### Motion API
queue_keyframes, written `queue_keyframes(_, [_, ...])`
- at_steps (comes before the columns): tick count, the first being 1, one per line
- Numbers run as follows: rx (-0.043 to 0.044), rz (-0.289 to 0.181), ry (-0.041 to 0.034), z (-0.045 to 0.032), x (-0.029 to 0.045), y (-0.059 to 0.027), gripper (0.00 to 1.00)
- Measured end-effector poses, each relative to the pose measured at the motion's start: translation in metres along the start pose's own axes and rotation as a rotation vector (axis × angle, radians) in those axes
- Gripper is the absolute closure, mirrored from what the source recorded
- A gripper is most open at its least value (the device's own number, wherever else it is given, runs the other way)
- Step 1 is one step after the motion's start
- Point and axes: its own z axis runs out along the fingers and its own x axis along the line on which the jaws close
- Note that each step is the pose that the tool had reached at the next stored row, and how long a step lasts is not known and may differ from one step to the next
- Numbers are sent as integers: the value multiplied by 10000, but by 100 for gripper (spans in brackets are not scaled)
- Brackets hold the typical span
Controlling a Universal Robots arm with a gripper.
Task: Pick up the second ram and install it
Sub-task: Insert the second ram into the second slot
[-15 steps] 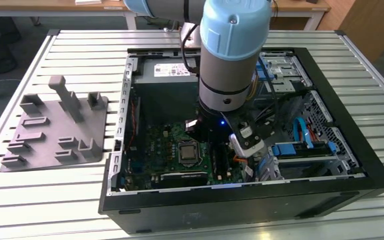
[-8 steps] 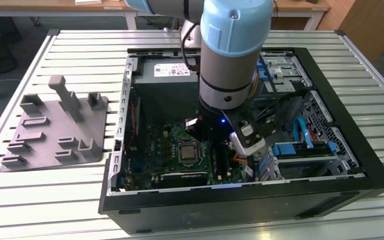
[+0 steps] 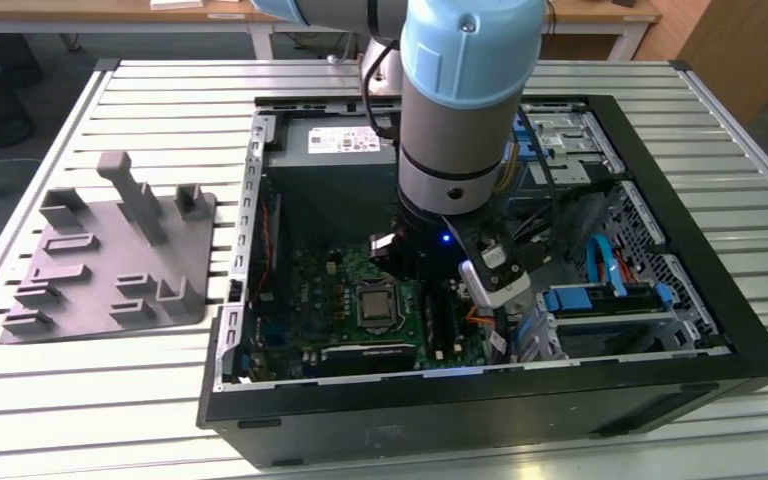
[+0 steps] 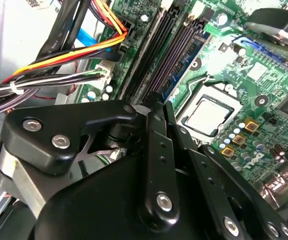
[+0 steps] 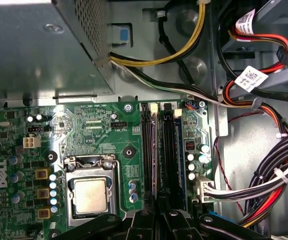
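The pincer [image 4: 156, 107] hangs over the motherboard's [image 5: 103, 130] memory slots [image 5: 169, 150], beside the processor [image 5: 89, 196]. Seating the second ram [image 5: 154, 155] seems underway; the pincer is almost shut. Finishing calls for straight downward pressure.

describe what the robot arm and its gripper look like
In the exterior view the arm is a thick cylinder, silver-grey with a light blue cap, a dark band near the wrist and a small blue light below it. A white and black module sits at its end, and a dark cable runs along its side. In both wrist views the gripper is matte black, built from jointed links with silver screws.
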Motion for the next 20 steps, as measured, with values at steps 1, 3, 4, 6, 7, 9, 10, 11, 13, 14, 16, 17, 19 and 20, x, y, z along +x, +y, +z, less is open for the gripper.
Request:
queue_keyframes(1, [-1,0,0,0,0,0,86])
queue_keyframes(3, [1,0,0,0,0,1,86])
queue_keyframes(4, [1,0,0,0,0,1,86])
queue_keyframes(6, [7,0,0,0,-2,1,86])
queue_keyframes(7, [12,0,-1,0,-6,2,86])
queue_keyframes(9, [20,-1,0,1,-23,3,86])
queue_keyframes(10, [21,-1,0,1,-33,3,86])
queue_keyframes(11, [22,-1,0,1,-41,4,86])
queue_keyframes(13, [21,-3,3,3,-68,6,86])
queue_keyframes(14, [21,-8,4,3,-74,6,86])
queue_keyframes(16, [21,-28,5,3,-75,6,86])
queue_keyframes(17, [21,-39,5,3,-75,7,86])
queue_keyframes(19, [18,-89,7,3,-75,6,86])
queue_keyframes(20, [18,-127,9,3,-75,6,86])
